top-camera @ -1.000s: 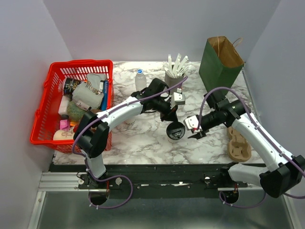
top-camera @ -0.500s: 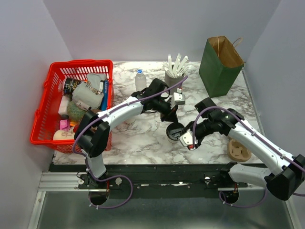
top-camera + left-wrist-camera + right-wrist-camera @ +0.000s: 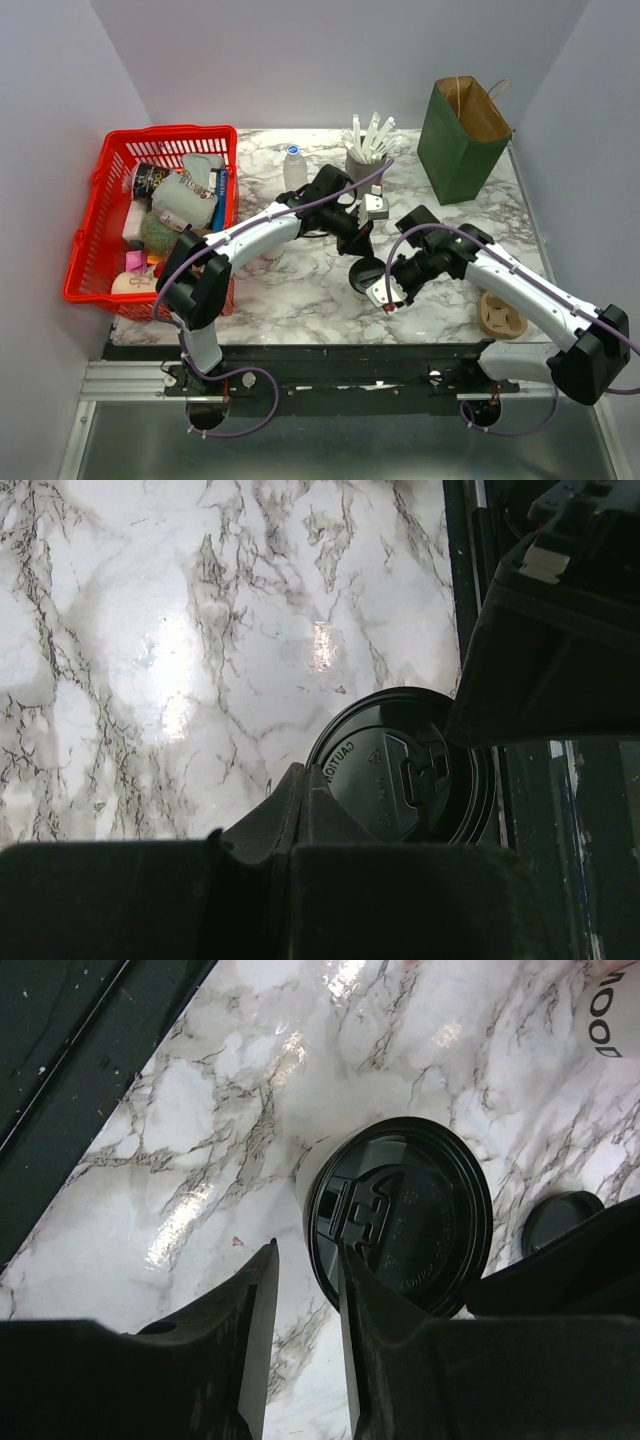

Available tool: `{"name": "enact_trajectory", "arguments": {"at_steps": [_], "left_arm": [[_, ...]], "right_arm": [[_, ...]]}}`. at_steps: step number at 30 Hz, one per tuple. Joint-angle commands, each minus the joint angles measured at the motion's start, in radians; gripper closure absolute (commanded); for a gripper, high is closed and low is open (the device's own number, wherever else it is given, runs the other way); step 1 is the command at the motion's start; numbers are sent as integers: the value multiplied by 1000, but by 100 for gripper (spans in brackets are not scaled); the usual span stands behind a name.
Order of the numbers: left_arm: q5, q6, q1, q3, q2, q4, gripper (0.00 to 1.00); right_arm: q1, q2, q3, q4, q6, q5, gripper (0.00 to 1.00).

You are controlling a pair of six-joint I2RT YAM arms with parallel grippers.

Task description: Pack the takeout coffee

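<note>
The takeout coffee, a cream-white cup with a black lid, stands on the marble near the front middle of the table. The lid fills the lower part of the left wrist view and sits centre-right in the right wrist view. My left gripper hovers just behind and above the cup, shut and empty. My right gripper is at the cup's front right side. It is open with a narrow gap; one fingertip overlaps the lid's edge, and a bit of the lid and marble show between the fingers.
A red basket of groceries stands at the left. Along the back are a water bottle, a grey cup of white sticks and a green paper bag. A cup holder lies front right.
The right arm has lowered and turned its gripper at the cup's side, and its jaws have narrowed. The left arm and the cup have stayed still.
</note>
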Motion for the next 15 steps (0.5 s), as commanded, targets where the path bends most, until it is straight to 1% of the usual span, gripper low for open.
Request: {"name": "enact_trajectory", "arguments": {"at_steps": [1, 3, 8, 11, 12, 15], "left_arm": [[40, 5, -5, 32, 16, -4, 100], [40, 3, -5, 37, 20, -2, 100], [41, -1, -5, 46, 25, -4, 100], [43, -6, -5, 52, 27, -2, 100], [43, -11, -4, 57, 30, -2, 100], [38, -43, -1, 57, 27, 16, 99]], "right_arm": [[14, 17, -1, 11, -4, 34, 64], [15, 25, -2, 19, -5, 40, 68], [18, 34, -1, 36, 2, 52, 74], [20, 34, 3, 43, 6, 57, 82], [20, 34, 7, 42, 9, 57, 86], [20, 26, 29, 40, 22, 44, 93]]}}
